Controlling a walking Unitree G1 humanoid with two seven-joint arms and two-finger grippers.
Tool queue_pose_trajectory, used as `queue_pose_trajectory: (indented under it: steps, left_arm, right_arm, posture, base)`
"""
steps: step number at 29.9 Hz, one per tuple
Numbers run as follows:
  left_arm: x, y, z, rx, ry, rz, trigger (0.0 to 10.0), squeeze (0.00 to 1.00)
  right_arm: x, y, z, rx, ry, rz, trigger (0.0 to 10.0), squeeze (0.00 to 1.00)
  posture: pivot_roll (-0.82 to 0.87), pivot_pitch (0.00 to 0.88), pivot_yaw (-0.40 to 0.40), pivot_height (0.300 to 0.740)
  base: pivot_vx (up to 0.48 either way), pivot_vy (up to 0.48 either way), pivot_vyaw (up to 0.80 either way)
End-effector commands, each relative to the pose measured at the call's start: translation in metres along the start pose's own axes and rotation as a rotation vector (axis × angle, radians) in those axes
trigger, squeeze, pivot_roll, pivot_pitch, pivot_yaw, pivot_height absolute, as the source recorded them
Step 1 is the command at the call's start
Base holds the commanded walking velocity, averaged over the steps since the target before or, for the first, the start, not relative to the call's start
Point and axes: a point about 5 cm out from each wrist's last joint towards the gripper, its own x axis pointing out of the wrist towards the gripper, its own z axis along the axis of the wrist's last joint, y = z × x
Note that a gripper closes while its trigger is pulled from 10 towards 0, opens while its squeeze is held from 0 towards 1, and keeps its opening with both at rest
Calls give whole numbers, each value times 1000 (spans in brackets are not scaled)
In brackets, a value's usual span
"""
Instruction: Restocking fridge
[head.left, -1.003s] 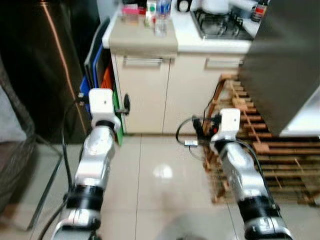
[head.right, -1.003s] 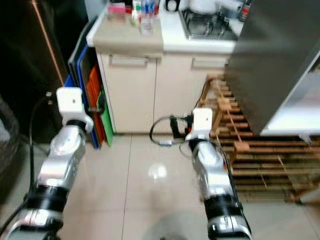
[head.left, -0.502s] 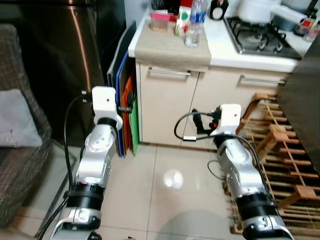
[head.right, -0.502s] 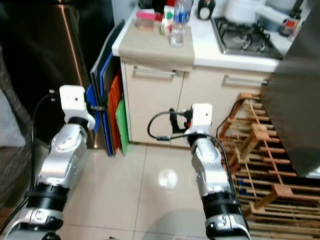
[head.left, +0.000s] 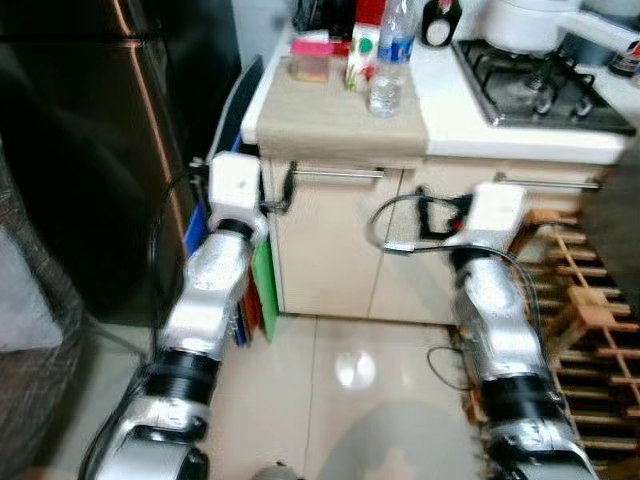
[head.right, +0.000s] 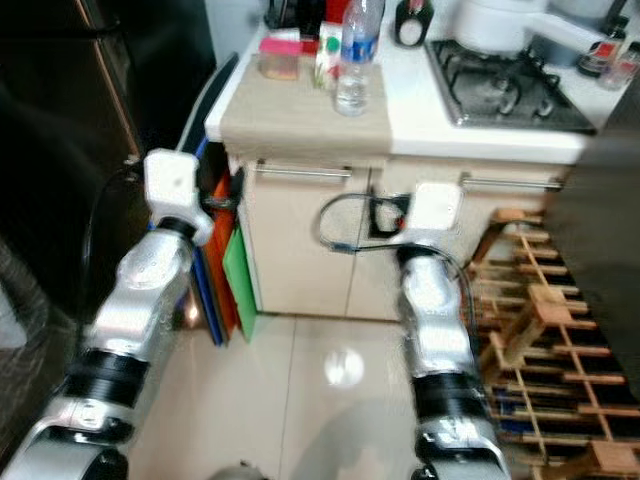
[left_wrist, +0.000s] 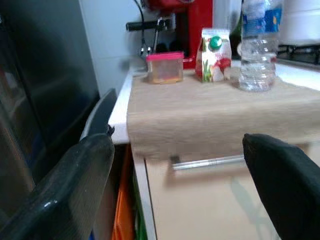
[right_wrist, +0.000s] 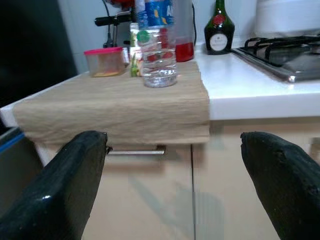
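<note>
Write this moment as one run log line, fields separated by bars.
phase: approach counter | left hand: open | right hand: open | targets: water bottle, juice carton, pink-lid container

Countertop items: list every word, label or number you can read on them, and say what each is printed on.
None can be read.
Water bottle: blue label, print too blurred.
Small carton with green cap: pictures show, lettering too small.
Dark bottle: round red seal and pale label, text illegible.
Pink-lidded container: no lettering visible.
</note>
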Motion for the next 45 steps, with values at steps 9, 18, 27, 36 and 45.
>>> queue_pose_trajectory:
  steps: [9, 18, 27, 36, 45]
  left_arm:
    - [9, -15, 21, -23, -100, -51, 10000, 0]
    - [10, -20, 24, -40, -115, -62, 10000, 0]
    - [35, 25, 78, 58, -257, 47, 10000, 0]
    - [77, 41, 139, -58, -206, -101, 10000, 0]
    - [97, 11, 145, -110, -113, -224, 10000, 0]
  right_arm:
    - [7, 0, 24, -64, -85, 11, 10000, 0]
    - [3, -4, 21, -63, -75, 5, 10000, 0]
    - [0, -7, 28, -75, -96, -13, 10000, 0]
    - [-6, -1, 25, -33, -101, -23, 10000, 0]
    - [-38, 7, 18, -54, -65, -5, 10000, 0]
  posture:
    - [-37, 0, 45, 740]
    - [-50, 0, 48, 740]
    - [-57, 0, 58, 740]
    - [-52, 0, 93, 740]
    - [-118, 0, 129, 740]
  base:
    - [480, 0, 0]
    - [480, 0, -660]
    - [107, 0, 0]
    - [0, 0, 0]
    - [0, 0, 0]
